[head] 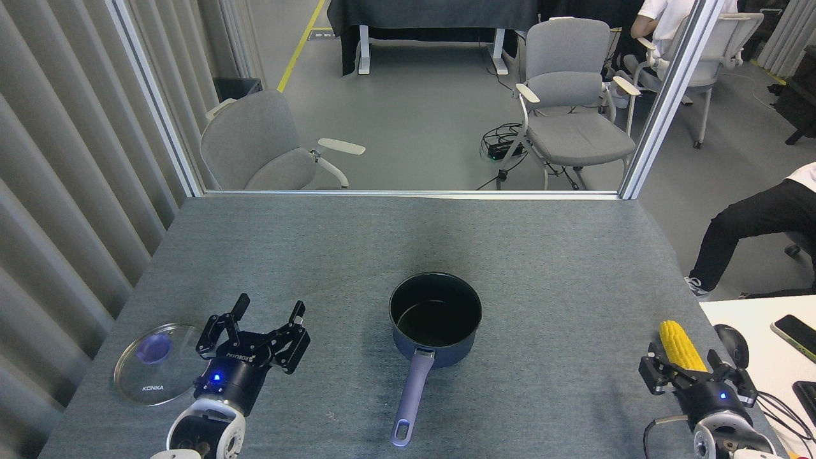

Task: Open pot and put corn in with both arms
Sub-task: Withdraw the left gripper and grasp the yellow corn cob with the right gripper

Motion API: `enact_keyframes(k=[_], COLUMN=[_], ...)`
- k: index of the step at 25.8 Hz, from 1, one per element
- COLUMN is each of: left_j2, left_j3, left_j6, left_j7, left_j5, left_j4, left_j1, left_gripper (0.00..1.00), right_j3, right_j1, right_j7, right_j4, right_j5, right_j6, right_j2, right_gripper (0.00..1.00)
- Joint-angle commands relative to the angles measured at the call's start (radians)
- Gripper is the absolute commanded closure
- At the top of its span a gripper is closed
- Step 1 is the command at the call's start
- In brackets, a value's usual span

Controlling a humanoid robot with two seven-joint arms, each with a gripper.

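Observation:
The dark navy pot [435,317] stands open in the middle of the table, its lavender handle [411,398] pointing toward me. Its glass lid [153,363] lies flat at the near left. My left gripper [269,310] hovers between the lid and the pot, open and empty. The yellow corn [681,344] lies near the table's right edge. My right gripper [692,373] is at the cob's near end, open, one finger on either side of it. The gripper hides the cob's near end.
A white side table [765,357] with a mouse [730,341] and a phone [794,335] adjoins the right edge. A seated person's leg [746,236] is beyond it. Grey chairs stand behind the table's far metal rail [408,193].

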Motion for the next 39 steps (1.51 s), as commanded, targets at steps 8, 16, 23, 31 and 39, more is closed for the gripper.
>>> enact_keyframes(k=[8, 16, 23, 31, 39], left_j2=[0.002, 0.002, 0.002, 0.002, 0.007], left_j3=[0.04, 0.042, 0.043, 0.045, 0.043], left_j6=[0.004, 0.004, 0.004, 0.004, 0.001], left_j7=[-0.004, -0.004, -0.004, 0.0, 0.0], left_j5=[0.089, 0.089, 0.089, 0.089, 0.089], left_j4=[0.039, 0.03, 0.03, 0.03, 0.03], left_j1=[0.012, 0.009, 0.006, 0.004, 0.004], left_gripper=[0.02, 0.02, 0.02, 0.02, 0.02], right_j3=[0.041, 0.19, 0.196, 0.194, 0.185], right_j1=[-0.203, -0.32, -0.323, -0.3, -0.317], right_j7=[0.006, 0.087, 0.093, 0.093, 0.082], right_j4=[0.349, 0.515, 0.523, 0.527, 0.515], right_j5=[0.018, 0.029, 0.03, 0.029, -0.016], right_j6=[-0.04, -0.04, -0.039, -0.05, -0.048], right_j2=[-0.064, -0.069, -0.07, -0.071, -0.07], right_gripper=[0.0, 0.02, 0.02, 0.49, 0.8])
